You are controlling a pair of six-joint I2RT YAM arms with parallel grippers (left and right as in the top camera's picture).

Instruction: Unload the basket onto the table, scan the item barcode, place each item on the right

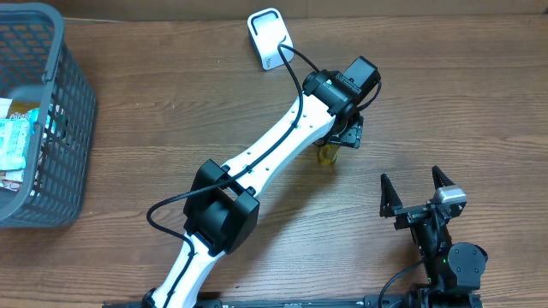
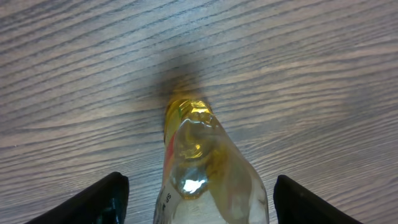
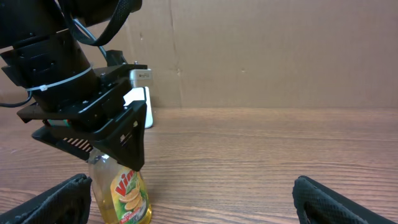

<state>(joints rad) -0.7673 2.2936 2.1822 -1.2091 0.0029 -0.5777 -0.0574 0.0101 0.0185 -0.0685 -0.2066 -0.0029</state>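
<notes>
A clear bottle of yellow liquid (image 1: 328, 155) with a "Vim" label (image 3: 127, 198) stands upright on the wooden table near its middle. My left gripper (image 1: 347, 133) grips the bottle's upper part, jaws closed on it. In the left wrist view the bottle (image 2: 208, 168) sits between the two black fingers (image 2: 106, 200). A white scanner (image 1: 270, 38) stands at the back of the table, also seen behind the left arm as the scanner (image 3: 145, 107). My right gripper (image 1: 417, 192) waits open at the front right, holding nothing.
A grey mesh basket (image 1: 60, 120) stands at the far left with several packets (image 1: 17, 141) inside. The left arm (image 1: 257, 162) stretches diagonally across the table's middle. A brown cardboard wall (image 3: 280, 50) closes the far side.
</notes>
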